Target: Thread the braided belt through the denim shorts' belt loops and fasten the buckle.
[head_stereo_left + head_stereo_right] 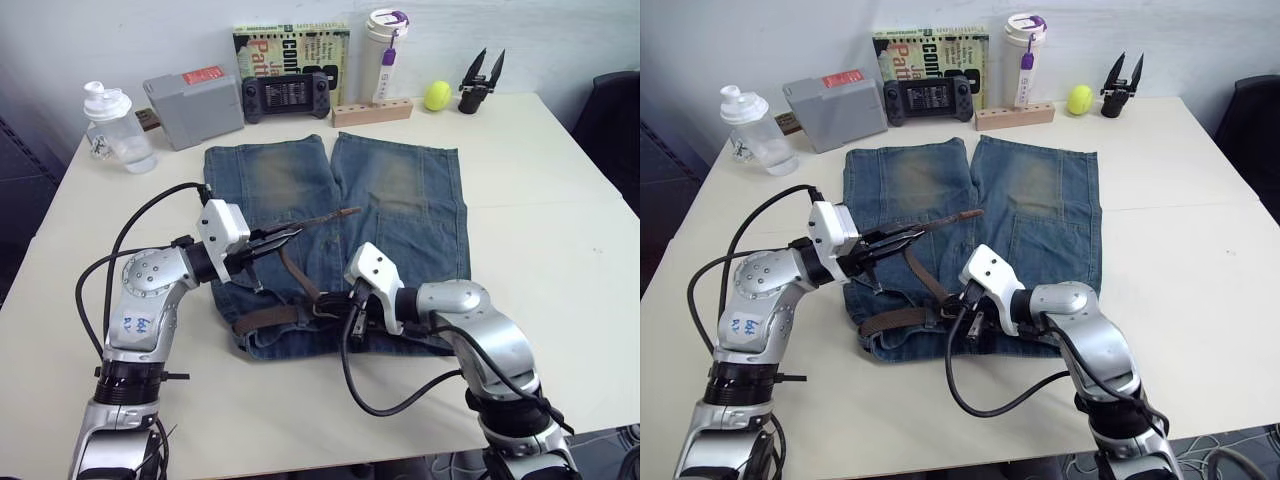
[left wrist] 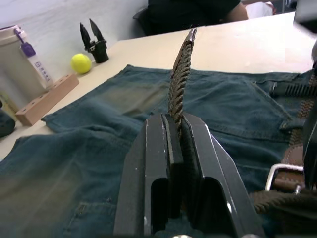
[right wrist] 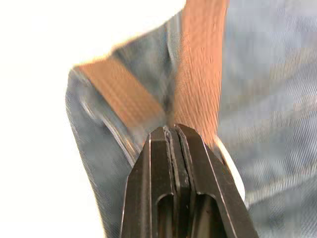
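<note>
The denim shorts [image 1: 400,220] lie flat on the table, waistband towards me. The braided belt [image 1: 265,320] runs along the left part of the waistband, then rises across the cloth to my left gripper [image 1: 285,238]. That gripper is shut on the belt a little behind its tip [image 1: 345,213], which sticks out past the fingers [image 2: 163,148]. The silver buckle [image 2: 280,171] lies on the waistband. My right gripper [image 1: 337,303] is shut, its fingertips [image 3: 173,136] down at the belt beside the buckle. I cannot make out the belt loops.
Along the table's far edge stand a water bottle [image 1: 118,128], a grey box [image 1: 193,107], a game controller [image 1: 288,97], a book [image 1: 290,50], a wooden block [image 1: 372,111], a tumbler [image 1: 386,50], a yellow ball [image 1: 437,95] and a spare black gripper [image 1: 482,80].
</note>
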Available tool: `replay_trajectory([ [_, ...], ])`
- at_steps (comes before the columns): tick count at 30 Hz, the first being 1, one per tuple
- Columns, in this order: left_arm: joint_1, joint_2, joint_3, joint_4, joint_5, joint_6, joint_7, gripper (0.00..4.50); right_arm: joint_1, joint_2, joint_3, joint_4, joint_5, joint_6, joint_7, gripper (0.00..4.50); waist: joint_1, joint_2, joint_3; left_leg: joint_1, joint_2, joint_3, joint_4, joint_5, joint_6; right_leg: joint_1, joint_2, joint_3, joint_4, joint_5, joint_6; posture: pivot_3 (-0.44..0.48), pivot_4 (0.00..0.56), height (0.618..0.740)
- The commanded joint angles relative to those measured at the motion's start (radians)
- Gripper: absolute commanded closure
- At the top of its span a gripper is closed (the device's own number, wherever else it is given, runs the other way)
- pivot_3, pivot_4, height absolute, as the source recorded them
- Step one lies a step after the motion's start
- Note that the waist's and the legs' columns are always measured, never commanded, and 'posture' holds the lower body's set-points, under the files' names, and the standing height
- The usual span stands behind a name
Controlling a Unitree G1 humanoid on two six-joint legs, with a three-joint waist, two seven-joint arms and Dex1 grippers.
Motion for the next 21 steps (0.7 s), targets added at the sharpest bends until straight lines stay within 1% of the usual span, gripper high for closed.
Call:
replay_trajectory([
  [1, 0.032, 0.023, 0.012, -0.081, -0.018, 0.006, 0.015, 4.5, 0.019, -0.029, -0.059, -0.103, 0.063, 0.011, -0.052, 4.42, 0.006, 0.0, 0.0, 0.0, 0.0, 0.0, 0.0, 0.0, 0.0, 0.0, 0.0, 0.0, 0.0, 0.0, 0.0, 0.0, 0.15, 0.722],
  [3, 0.061, 0.043, 0.001, -0.108, -0.01, 0.002, 0.004, 4.5, 0.04, -0.058, -0.06, -0.134, 0.083, -0.007, -0.075, 4.42, 0.01, 0.0, 0.002, 0.0, 0.0, 0.0, -0.001, 0.0, 0.0, 0.0, 0.0, 0.0, 0.0, 0.0, 0.0, 0.0, 0.15, 0.722],
  [4, 0.073, 0.051, -0.004, -0.118, -0.005, -0.001, 0.0, 4.5, 0.05, -0.071, -0.064, -0.146, 0.09, -0.016, -0.087, 3.83, 0.011, 0.0, 0.002, 0.0, 0.0, 0.0, -0.001, 0.0, 0.0, 0.0, 0.001, 0.0, 0.0, 0.0, 0.0, 0.0, 0.15, 0.722],
  [5, 0.085, 0.059, -0.01, -0.127, -0.002, -0.003, -0.001, 4.5, 0.068, -0.098, -0.063, -0.161, 0.097, -0.035, -0.089, 3.56, 0.011, 0.001, 0.003, 0.0, 0.0, 0.001, -0.002, 0.0, 0.0, 0.0, 0.001, 0.0, 0.0, 0.0, 0.0, 0.0, 0.15, 0.722],
  [6, 0.093, 0.064, -0.014, -0.135, -0.002, -0.003, -0.001, 4.5, 0.086, -0.125, -0.061, -0.175, 0.105, -0.05, -0.088, 3.13, 0.013, 0.001, 0.003, 0.0, 0.0, 0.001, -0.002, 0.0, 0.0, 0.0, 0.001, 0.0, 0.0, 0.0, 0.0, 0.0, 0.15, 0.722],
  [8, 0.109, 0.071, -0.02, -0.151, -0.004, 0.003, 0.001, 4.5, 0.147, -0.236, 0.0, -0.206, 0.06, -0.149, -0.081, 2.23, 0.015, 0.001, 0.005, 0.0, 0.0, 0.001, -0.002, 0.0, 0.0, 0.0, 0.0, 0.0, -0.001, 0.0, 0.0, 0.0, 0.15, 0.722],
  [9, 0.113, 0.073, -0.021, -0.154, -0.005, 0.006, 0.003, 4.5, 0.165, -0.269, 0.02, -0.213, 0.051, -0.182, -0.084, 1.79, 0.016, 0.0, 0.005, 0.0, -0.001, 0.001, -0.002, 0.0, 0.0, 0.0, 0.0, 0.0, -0.001, 0.0, 0.0, 0.0, 0.15, 0.722],
  [10, 0.116, 0.071, -0.02, -0.157, -0.009, 0.01, 0.008, 4.5, 0.181, -0.303, 0.051, -0.21, 0.021, -0.233, -0.099, 1.61, 0.016, -0.001, 0.006, 0.0, -0.001, 0.001, -0.003, 0.0, 0.0, 0.0, 0.0, 0.0, -0.001, 0.0, 0.0, 0.0, 0.15, 0.722],
  [11, 0.117, 0.071, -0.019, -0.158, -0.012, 0.013, 0.013, 4.5, 0.19, -0.323, 0.069, -0.205, 0.006, -0.268, -0.114, 0.98, 0.015, -0.003, 0.007, 0.0, -0.001, 0.001, -0.003, 0.0, 0.0, 0.0, 0.0, 0.0, -0.002, 0.0, 0.0, 0.0, 0.15, 0.722],
  [12, 0.118, 0.069, -0.018, -0.159, -0.016, 0.016, 0.017, 4.5, 0.198, -0.343, 0.089, -0.197, -0.013, -0.305, -0.127, 0.6, 0.015, -0.004, 0.008, 0.0, -0.001, 0.002, -0.003, 0.0, 0.0, 0.0, 0.0, 0.0, -0.002, 0.0, 0.0, 0.0, 0.15, 0.722],
  [13, 0.114, 0.064, -0.012, -0.16, -0.026, 0.028, 0.027, 4.5, 0.208, -0.357, 0.121, -0.177, -0.052, -0.354, -0.153, 0.08, 0.013, -0.004, 0.008, 0.001, -0.001, 0.002, -0.003, 0.0, 0.0, 0.0, 0.0, 0.0, -0.001, 0.0, 0.0, 0.0, 0.15, 0.722],
  [16, 0.111, 0.07, -0.004, -0.155, -0.032, 0.041, 0.037, 4.5, 0.226, -0.374, 0.194, -0.113, -0.159, -0.453, -0.234, 0.04, 0.014, -0.005, 0.009, 0.001, 0.0, 0.002, -0.003, 0.0, 0.0, 0.0, 0.001, 0.0, -0.001, 0.0, 0.0, 0.0, 0.15, 0.722],
  [21, 0.151, 0.112, 0.007, -0.14, -0.019, 0.02, 0.014, 4.5, 0.232, -0.346, 0.246, -0.069, -0.227, -0.469, -0.307, 0.04, 0.015, -0.006, 0.01, 0.001, 0.0, 0.003, -0.003, 0.0, 0.0, 0.0, 0.001, 0.0, -0.001, 0.0, 0.0, 0.0, 0.15, 0.722],
])
